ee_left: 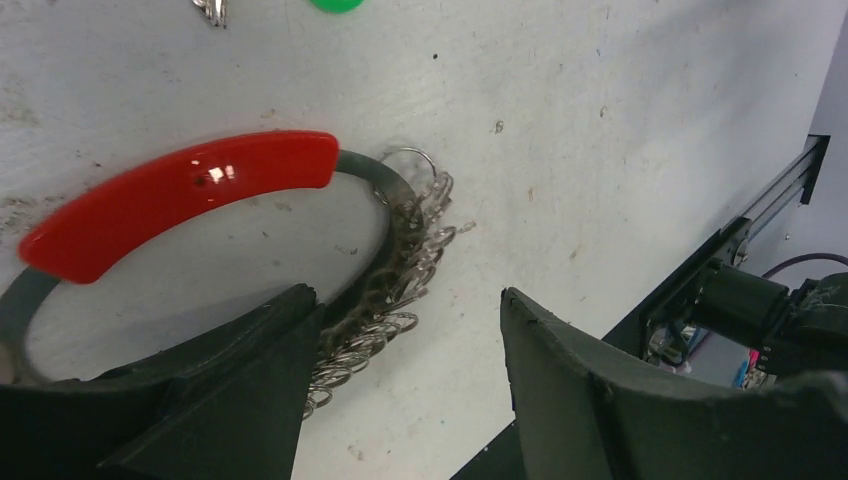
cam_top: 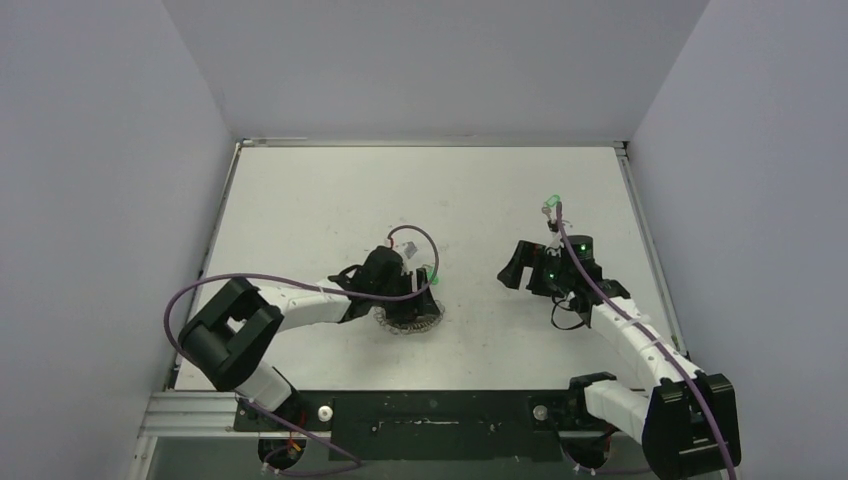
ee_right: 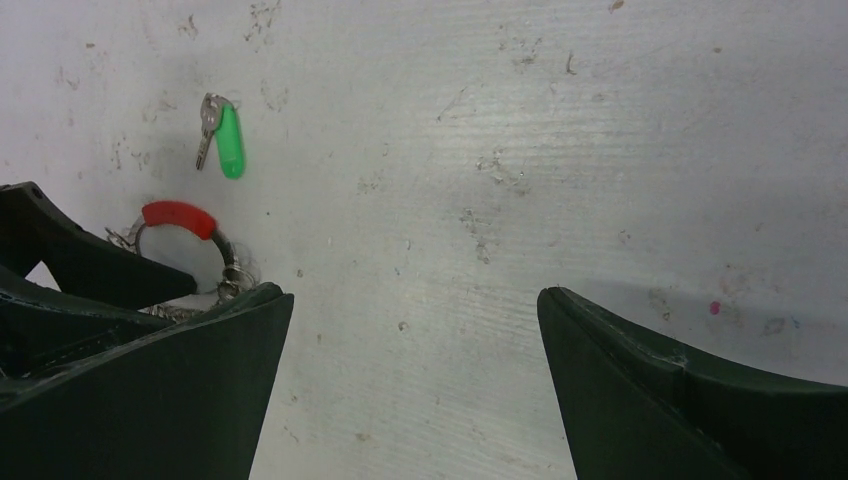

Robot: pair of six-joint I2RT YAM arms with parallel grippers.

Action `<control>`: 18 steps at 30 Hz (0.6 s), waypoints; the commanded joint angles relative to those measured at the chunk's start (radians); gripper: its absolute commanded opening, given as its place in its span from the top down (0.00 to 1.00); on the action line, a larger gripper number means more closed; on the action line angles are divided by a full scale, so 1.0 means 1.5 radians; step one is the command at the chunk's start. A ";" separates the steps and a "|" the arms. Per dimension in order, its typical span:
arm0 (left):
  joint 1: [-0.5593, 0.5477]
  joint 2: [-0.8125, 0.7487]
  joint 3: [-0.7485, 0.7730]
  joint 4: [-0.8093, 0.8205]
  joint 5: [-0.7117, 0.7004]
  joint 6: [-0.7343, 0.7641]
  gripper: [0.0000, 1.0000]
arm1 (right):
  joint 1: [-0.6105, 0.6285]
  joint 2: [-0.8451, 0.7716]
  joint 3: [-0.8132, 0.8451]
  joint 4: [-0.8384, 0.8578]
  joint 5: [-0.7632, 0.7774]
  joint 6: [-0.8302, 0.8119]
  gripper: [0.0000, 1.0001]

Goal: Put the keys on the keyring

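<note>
Left end effector [ee_left: 405, 300] spread, astride split-ring cluster [ee_left: 420, 250] of keyring [ee_left: 372, 185], pinching nothing. Right end effector [ee_right: 412, 295] spread, empty, well off keyring. Keys [ee_right: 222, 135] on tabletop [ee_right: 600, 150], just beside keyring's red segment [ee_left: 180, 200]. Risk: fingers [ee_left: 250, 380] catch loose rings only, keyring skids into keys.

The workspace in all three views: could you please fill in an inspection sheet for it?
Surface: white table, scuffed and speckled.
Job's things: keys on a green tag lie flat, apart from the keyring; the keyring has a red segment and small split rings bunched along one side.
Clutter: nothing seen but a second green-tagged key at the back right.
Grippers: left gripper open, straddling the keyring's ring-laden side; right gripper open, empty, over bare table.
Cables: purple cable along the left arm and the right arm.
Surroundings: plain grey walls; black mounting rail at the near edge.
</note>
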 commanded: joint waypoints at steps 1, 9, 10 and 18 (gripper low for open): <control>-0.001 -0.024 0.007 0.019 0.005 -0.024 0.36 | 0.029 0.023 0.042 0.019 0.002 -0.021 0.00; 0.098 -0.169 -0.078 0.008 0.003 -0.042 0.36 | 0.135 0.076 0.068 0.027 0.059 -0.032 0.01; 0.115 -0.191 -0.091 0.000 0.003 -0.042 0.36 | 0.154 0.088 0.075 0.027 0.068 -0.034 0.02; 0.208 -0.332 -0.155 -0.182 -0.044 -0.018 0.37 | 0.303 0.219 0.128 0.039 0.120 -0.040 0.07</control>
